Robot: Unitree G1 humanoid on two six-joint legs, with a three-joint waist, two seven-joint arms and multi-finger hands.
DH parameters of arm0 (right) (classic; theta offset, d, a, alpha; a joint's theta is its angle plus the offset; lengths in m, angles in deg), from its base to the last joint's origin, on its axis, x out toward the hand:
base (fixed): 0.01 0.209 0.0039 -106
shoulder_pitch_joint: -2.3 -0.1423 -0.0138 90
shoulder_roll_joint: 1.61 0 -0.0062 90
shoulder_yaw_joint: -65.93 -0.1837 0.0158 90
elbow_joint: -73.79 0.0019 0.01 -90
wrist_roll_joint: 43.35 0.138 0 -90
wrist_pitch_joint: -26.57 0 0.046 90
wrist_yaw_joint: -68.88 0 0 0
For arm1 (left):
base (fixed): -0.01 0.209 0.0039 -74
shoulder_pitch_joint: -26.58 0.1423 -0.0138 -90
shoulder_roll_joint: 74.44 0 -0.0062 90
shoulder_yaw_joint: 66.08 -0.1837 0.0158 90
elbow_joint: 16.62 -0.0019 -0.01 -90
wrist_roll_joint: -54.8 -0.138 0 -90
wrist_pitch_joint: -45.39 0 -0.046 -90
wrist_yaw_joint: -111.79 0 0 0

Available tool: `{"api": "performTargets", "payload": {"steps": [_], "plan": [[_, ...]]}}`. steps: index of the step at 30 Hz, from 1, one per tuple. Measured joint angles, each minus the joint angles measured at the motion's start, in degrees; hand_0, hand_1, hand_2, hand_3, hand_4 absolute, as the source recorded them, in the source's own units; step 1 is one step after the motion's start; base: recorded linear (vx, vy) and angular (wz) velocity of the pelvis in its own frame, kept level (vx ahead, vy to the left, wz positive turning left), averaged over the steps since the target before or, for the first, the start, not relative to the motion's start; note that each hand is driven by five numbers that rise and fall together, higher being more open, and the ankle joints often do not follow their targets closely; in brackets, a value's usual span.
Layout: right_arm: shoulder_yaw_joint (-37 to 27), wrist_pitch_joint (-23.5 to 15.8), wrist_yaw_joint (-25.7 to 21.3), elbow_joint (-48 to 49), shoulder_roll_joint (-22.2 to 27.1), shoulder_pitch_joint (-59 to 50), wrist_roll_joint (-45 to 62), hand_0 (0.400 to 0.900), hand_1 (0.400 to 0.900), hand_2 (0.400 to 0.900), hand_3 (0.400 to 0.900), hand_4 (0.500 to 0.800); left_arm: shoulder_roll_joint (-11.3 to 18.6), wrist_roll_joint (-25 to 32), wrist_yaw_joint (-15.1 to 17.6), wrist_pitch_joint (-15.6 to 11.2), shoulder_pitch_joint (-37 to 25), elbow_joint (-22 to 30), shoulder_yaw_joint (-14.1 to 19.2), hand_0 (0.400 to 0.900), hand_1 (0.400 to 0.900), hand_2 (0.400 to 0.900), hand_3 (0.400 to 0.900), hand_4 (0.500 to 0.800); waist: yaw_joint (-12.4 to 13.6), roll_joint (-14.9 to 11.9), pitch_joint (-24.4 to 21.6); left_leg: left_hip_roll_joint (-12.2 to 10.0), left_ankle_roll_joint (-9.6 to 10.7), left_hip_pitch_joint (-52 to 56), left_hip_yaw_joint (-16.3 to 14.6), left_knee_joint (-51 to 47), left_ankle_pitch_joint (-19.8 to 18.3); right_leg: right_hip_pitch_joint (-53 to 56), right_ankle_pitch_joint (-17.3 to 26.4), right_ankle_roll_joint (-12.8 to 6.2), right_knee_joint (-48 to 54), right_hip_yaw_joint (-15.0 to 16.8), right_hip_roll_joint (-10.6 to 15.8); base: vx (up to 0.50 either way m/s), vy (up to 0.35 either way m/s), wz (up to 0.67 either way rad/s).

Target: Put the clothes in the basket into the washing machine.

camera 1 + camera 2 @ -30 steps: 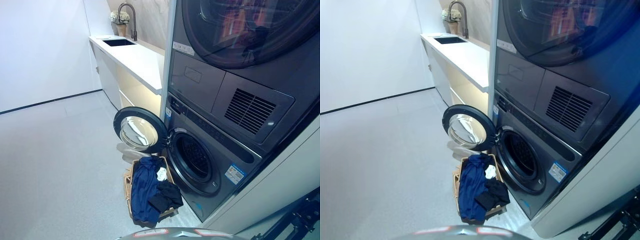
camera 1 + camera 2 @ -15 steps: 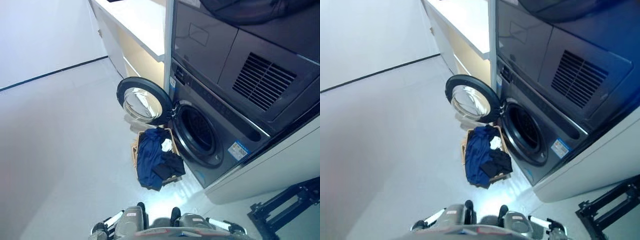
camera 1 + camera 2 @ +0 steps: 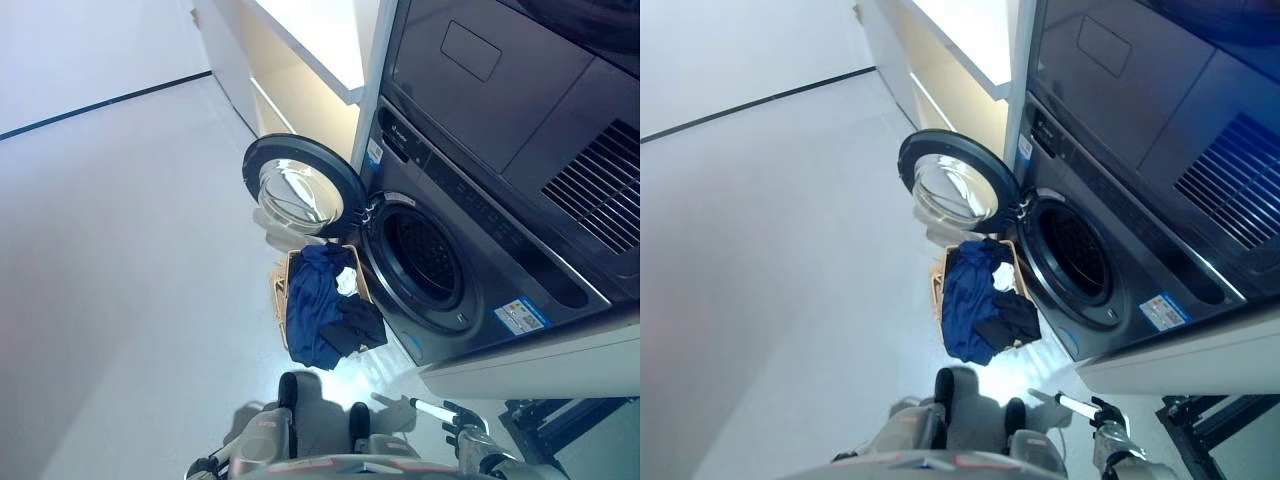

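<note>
My right hand (image 3: 462,423) shows low at the bottom right, dark, with pale tips, hanging over the floor (image 3: 120,250); it is small at the edge of both views, so I cannot tell whether its fingers are curled or straight, though nothing seems to be in it. My left hand shows low at the bottom, left of centre, in both views.

Ahead of my right hand and off to its left stands the basket (image 3: 279,290), a tan woven one on the floor, just beside the front of the washing machine (image 3: 470,250). The clothes (image 3: 315,310) fill it and spill over its near rim: a large dark blue piece, a black piece on the side nearer the machine, and a small white bit on top.

The washing machine's round door (image 3: 300,188) is swung wide open, standing beyond the basket, well away from my hand. The drum opening (image 3: 425,262) is dark, directly ahead of my hand and just right of the basket. A white counter (image 3: 320,35) runs off farther ahead.
</note>
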State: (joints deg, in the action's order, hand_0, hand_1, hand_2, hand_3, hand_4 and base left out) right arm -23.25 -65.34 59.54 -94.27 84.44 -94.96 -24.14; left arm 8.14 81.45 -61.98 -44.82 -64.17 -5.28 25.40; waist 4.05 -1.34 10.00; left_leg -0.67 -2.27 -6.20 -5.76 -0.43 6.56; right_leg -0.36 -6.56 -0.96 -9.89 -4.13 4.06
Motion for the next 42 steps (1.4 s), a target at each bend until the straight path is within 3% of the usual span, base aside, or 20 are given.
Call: {"api": "performTargets", "payload": {"steps": [1, 3, 6, 10, 15, 18, 22, 25, 29, 33, 42], "plan": [[0.1, 0.2, 0.1, 0.0, -1.2, 0.5, 0.1, 0.9, 0.9, 0.9, 0.9, 0.8, 1.0, -0.4, 0.1, 0.0, -0.5, 1.0, 0.0, 0.9, 0.9, 0.9, 0.9, 0.8, 0.2, -1.4, -1.0, 0.9, -0.4, 0.1, -0.2, -0.1, -0.6, -0.9, -1.7, -1.87, -2.8, 0.0, 1.2, 0.16, 0.228, -0.09], [0.1, 0.5, 0.5, 0.0, -2.9, 0.7, 0.4, 0.9, 0.9, 0.9, 0.9, 0.8, 2.9, -0.9, 0.1, 0.0, -1.6, 1.9, -0.2, 0.9, 0.9, 0.9, 0.9, 0.8, -0.2, -3.2, -2.1, 1.8, -1.3, 0.2, -0.6, -0.6, -0.6, -1.2, -1.8, -3.47, -3.3, 0.0, 2.3, 0.18, 0.308, -0.07], [1.3, 0.4, 0.6, 1.7, -3.5, -0.7, 2.5, 0.9, 0.9, 0.9, 0.9, 0.8, 4.4, -0.9, 0.2, 0.0, -5.2, 1.8, 0.0, 0.9, 0.9, 0.9, 0.9, 0.8, -1.1, -3.3, -2.0, 1.7, -1.7, 1.8, -0.9, -0.5, -1.6, -3.2, 0.2, -7.11, -9.0, 0.3, 2.2, 0.14, 0.23, 0.03], [3.5, -0.2, 0.6, 5.3, -3.6, -2.3, 2.8, 0.9, 0.9, 0.9, 0.9, 0.8, 5.1, -0.9, 0.3, -1.3, -8.1, 2.6, -1.7, 0.9, 0.9, 0.9, 0.9, 0.8, -2.1, -3.3, -1.0, 1.5, -3.1, 3.5, -0.4, -1.7, -2.0, -6.6, -0.8, -5.05, -13.7, 0.7, 1.6, 0.06, 0.086, 0.03], [7.1, -1.3, 0.2, 11.7, -3.6, -4.0, 3.2, 0.9, 0.9, 0.9, 0.9, 0.8, 6.2, -0.9, 1.0, -1.2, -9.0, 2.3, -1.8, 0.9, 0.9, 0.9, 0.9, 0.8, -2.5, -3.3, 1.9, 2.0, -3.5, 4.1, -0.5, -2.3, -1.8, -8.6, 0.3, -5.51, 4.3, 1.6, -1.0, 0.07, -0.033, 0.15], [9.0, -1.9, -0.1, 15.3, -3.6, -4.1, 2.9, 0.9, 0.9, 0.9, 0.9, 0.8, 6.1, -0.9, 1.3, -1.2, -8.1, 2.4, -1.7, 0.9, 0.9, 0.9, 0.9, 0.8, -2.7, -3.6, 4.0, 3.5, -2.6, 4.0, 0.5, -2.8, -1.9, -9.3, 4.4, -6.01, 10.7, 2.9, -0.4, 0.07, -0.136, 0.34], [9.2, -1.8, -0.1, 15.7, -3.6, -4.0, 1.9, 0.9, 0.9, 0.9, 0.9, 0.8, 5.8, -0.7, 1.4, -1.3, -7.0, 2.7, -1.7, 0.9, 0.9, 0.9, 0.9, 0.8, -2.6, -4.2, 5.0, 5.1, -1.0, 3.4, 3.4, -3.0, -1.6, -9.1, 12.7, -3.94, 12.0, 5.0, 0.3, 0.03, -0.19, 0.37], [10.6, -1.7, -0.8, 16.9, -2.6, -6.0, 0.8, 0.9, 0.9, 0.9, 0.9, 0.8, 5.0, 0.7, 2.1, -1.3, -6.7, 3.1, -1.7, 0.9, 0.9, 0.9, 0.9, 0.8, -2.7, -3.4, 6.1, 4.0, 0.8, 0.3, 5.7, -1.7, -1.9, -10.2, 15.0, -1.8, 13.1, 3.1, -0.6, 0.02, -0.191, 0.6], [14.9, -1.2, -2.6, 20.7, 2.4, -11.2, -3.4, 0.9, 0.9, 0.9, 0.9, 0.8, 2.4, 1.5, 3.0, -1.4, -10.0, 4.1, -2.0, 0.9, 0.9, 0.9, 0.9, 0.8, -3.0, -1.2, 9.2, 3.0, 2.4, -5.7, 9.0, 1.4, -1.9, -12.2, 16.0, -0.69, 14.9, -1.5, -1.5, 0.02, -0.127, 0.33], [20.3, -1.1, -2.9, 22.3, 6.5, -22.1, -8.5, 0.9, 0.9, 0.9, 0.9, 0.8, 1.4, 3.2, 3.3, -2.5, -14.1, 5.8, -3.5, 0.9, 0.9, 0.9, 0.9, 0.8, -2.6, -1.0, 13.1, 2.5, 3.5, -10.0, 9.5, 3.0, -2.0, -15.7, 16.8, 0.46, 14.9, -1.8, -2.2, 0.05, -0.026, 0.02], [28.0, -0.8, -4.0, 18.8, 10.2, -37.0, -18.1, 0.9, 0.9, 0.9, 0.9, 0.8, 1.7, 6.9, 4.0, -5.2, -21.6, 10.0, -6.9, 0.9, 0.9, 0.9, 0.9, 0.8, -0.9, -0.9, 17.7, 2.5, 3.4, -16.8, 10.6, 6.2, -2.4, -21.2, 17.4, 1.17, 13.6, -2.7, -2.1, -0.02, 0.01, 0.06]]}}
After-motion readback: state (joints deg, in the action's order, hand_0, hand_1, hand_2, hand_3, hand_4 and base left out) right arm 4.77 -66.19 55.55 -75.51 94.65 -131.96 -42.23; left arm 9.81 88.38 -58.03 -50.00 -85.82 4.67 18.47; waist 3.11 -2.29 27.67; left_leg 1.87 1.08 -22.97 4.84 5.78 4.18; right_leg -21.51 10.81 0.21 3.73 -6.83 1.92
